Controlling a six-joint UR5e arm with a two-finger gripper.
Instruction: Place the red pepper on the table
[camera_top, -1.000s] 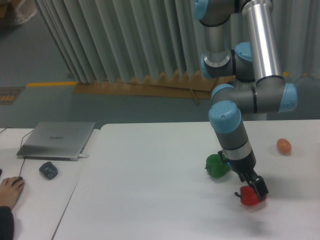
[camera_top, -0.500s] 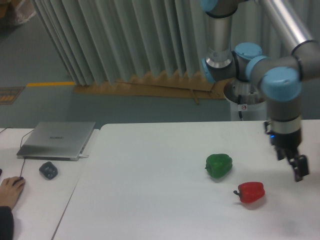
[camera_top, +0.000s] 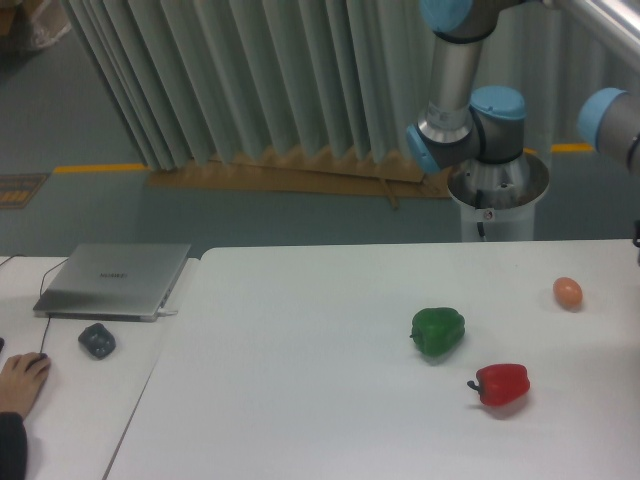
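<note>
Pepper down, arm gone.
Red pepper (camera_top: 502, 384) rests free near table (camera_top: 300, 400) right edge; my gripper has left view, state unknown.

No text is legible; the laptop (camera_top: 112, 280) lid's mark is too blurred.

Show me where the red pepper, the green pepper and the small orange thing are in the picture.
red pepper (camera_top: 503, 384), fixed camera view, middle of its glossy body.
green pepper (camera_top: 438, 331), fixed camera view, middle of its body.
small orange thing (camera_top: 568, 292), fixed camera view, its centre.
</note>
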